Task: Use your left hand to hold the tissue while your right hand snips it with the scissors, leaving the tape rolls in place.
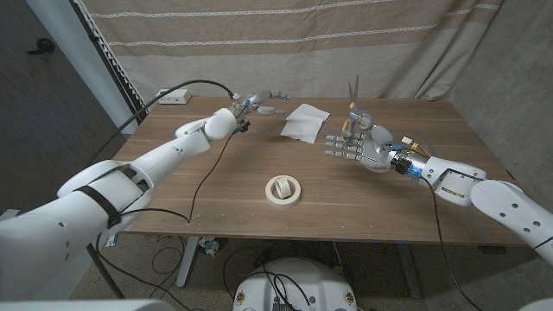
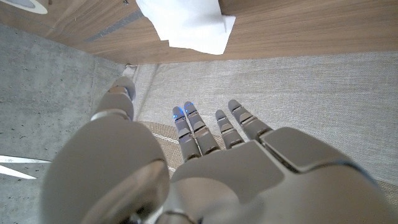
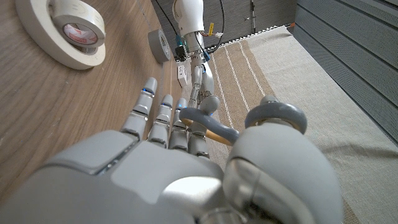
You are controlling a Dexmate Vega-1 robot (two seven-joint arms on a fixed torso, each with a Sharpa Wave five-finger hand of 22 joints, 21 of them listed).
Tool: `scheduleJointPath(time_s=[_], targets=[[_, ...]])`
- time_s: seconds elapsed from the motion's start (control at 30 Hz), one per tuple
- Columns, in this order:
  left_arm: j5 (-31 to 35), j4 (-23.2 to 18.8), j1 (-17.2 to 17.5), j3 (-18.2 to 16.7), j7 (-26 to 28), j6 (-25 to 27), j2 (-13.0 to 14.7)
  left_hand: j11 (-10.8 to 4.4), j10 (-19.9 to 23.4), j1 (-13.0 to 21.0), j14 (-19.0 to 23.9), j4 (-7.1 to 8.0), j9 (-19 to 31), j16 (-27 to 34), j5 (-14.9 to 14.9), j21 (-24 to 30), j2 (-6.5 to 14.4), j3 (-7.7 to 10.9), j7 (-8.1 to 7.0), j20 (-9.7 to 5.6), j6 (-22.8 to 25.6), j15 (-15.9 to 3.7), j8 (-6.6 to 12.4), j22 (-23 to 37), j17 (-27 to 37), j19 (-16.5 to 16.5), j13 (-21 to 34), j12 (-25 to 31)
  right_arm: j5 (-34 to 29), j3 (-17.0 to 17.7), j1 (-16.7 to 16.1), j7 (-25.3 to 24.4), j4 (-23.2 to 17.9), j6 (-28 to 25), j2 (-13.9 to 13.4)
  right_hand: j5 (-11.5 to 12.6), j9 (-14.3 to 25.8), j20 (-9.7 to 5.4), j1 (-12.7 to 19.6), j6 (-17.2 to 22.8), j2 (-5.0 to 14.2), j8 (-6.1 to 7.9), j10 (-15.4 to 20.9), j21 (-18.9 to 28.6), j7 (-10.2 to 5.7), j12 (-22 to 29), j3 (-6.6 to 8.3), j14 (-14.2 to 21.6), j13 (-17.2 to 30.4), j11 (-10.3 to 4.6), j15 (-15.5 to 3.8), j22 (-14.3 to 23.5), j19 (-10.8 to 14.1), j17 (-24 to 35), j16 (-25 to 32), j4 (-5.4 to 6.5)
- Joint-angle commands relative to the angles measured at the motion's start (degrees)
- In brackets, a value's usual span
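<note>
The tissue (image 1: 304,122) lies white and slightly rumpled on the far part of the desk (image 1: 216,186), between the two hands and touched by neither. In the left wrist view the tissue (image 2: 186,25) sits just beyond the fingertips with a clear gap before it.

The left hand (image 1: 248,107) hovers to the left of the tissue at the far edge of the desk. Its fingers (image 2: 199,134) reach out straight and a little apart, holding nothing, the thumb (image 2: 118,102) standing off to one side.

Over to the right hand (image 1: 359,142): it grips the scissors (image 1: 352,93), blades pointing straight up above the hand, well clear of the tissue. In the right wrist view the grey handle loops (image 3: 273,118) sit against the thumb, and a finger seems to pass through one loop, though the angle makes that hard to confirm. The other fingers (image 3: 152,112) stretch out long toward the desk, side by side. Whether the blades are parted or closed I cannot tell from here.

Nearer the front, at the middle of the desk, a cream tape roll (image 1: 282,189) lies flat, well apart from both hands. In the right wrist view a second, grey tape roll (image 3: 160,45) stands beyond it, near the left arm (image 1: 130,177).
</note>
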Motion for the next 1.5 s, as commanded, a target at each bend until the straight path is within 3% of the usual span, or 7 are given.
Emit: scheduleJointPath(time_s=[0.03,0.47,0.67,1.03,1.5], targets=[[4.0,-0.9,-0.5,1.6,2.6,1.6,0.6,-0.25,0.0,-0.5,0.0,0.12,0.2,0.2,0.4,0.2,-0.3,-0.16,0.11,-1.17,-0.6,-7.82,-0.2,0.1,0.1,-0.3,0.2,-0.1,0.1,-0.2,0.4,-0.3,-0.1,-0.4,-0.2,-0.1,0.2,0.06,0.0,0.0,0.47,0.53,0.1,-0.3,0.3,-0.1,-0.49,0.6,0.1,0.34,0.0,0.1,0.5,0.2,-0.4,-0.1],[6.2,-0.4,-1.5,3.0,3.3,2.3,0.4,-0.25,-0.4,-0.6,-0.2,0.15,0.2,0.2,0.5,0.2,-0.4,-0.34,-0.09,-0.87,-1.1,-7.7,-0.6,0.1,0.1,-0.4,0.2,-0.3,0.5,0.0,0.5,-0.7,-0.3,-1.0,-0.5,-0.1,-0.2,0.05,0.2,0.1,0.75,0.56,0.2,-1.0,0.21,-0.2,-0.82,0.7,0.2,0.3,-0.03,0.1,0.9,0.2,-0.5,-0.23],[9.7,-3.4,-1.3,3.9,4.9,5.3,1.3,-0.25,-0.4,-0.7,-0.3,0.16,0.1,0.2,0.5,0.3,-0.3,-0.42,-0.09,-0.76,-0.3,-7.69,-0.41,0.1,0.1,-0.4,0.2,-0.3,0.6,0.2,0.5,-0.8,-0.5,-1.3,-0.8,-0.1,0.0,0.05,0.2,0.0,0.88,0.85,0.2,-1.3,0.34,-0.3,-1.04,0.7,0.2,0.29,0.0,0.1,1.2,0.2,-0.5,-0.24],[16.9,-4.9,-2.4,6.5,9.0,6.5,2.0,-0.27,-0.2,-0.2,-0.6,-0.02,0.1,0.1,0.6,0.2,-0.1,-0.26,-0.41,-0.57,0.4,-7.74,-0.33,0.1,0.1,-0.7,0.2,-0.3,0.8,0.4,0.8,-0.9,-0.4,-1.8,-1.1,-0.1,-0.2,0.06,0.3,0.1,1.11,0.93,0.2,-1.9,0.4,-0.4,-1.37,0.8,0.2,0.4,-0.1,0.1,1.5,0.2,-0.5,-0.28],[23.0,-8.3,-2.4,8.3,10.5,9.9,3.5,-0.25,0.3,-0.2,-0.8,0.0,0.1,0.1,0.7,0.1,-0.1,-0.38,-0.55,-0.06,0.7,-7.71,-0.4,0.0,0.1,-0.9,0.2,-0.2,0.5,0.8,0.1,-1.0,-0.8,-1.2,-0.9,-0.1,-0.5,0.06,0.4,0.2,1.29,1.03,0.5,-2.5,0.48,-0.5,-1.7,0.8,0.2,0.54,-0.09,0.1,1.8,0.2,-0.6,-0.32]])
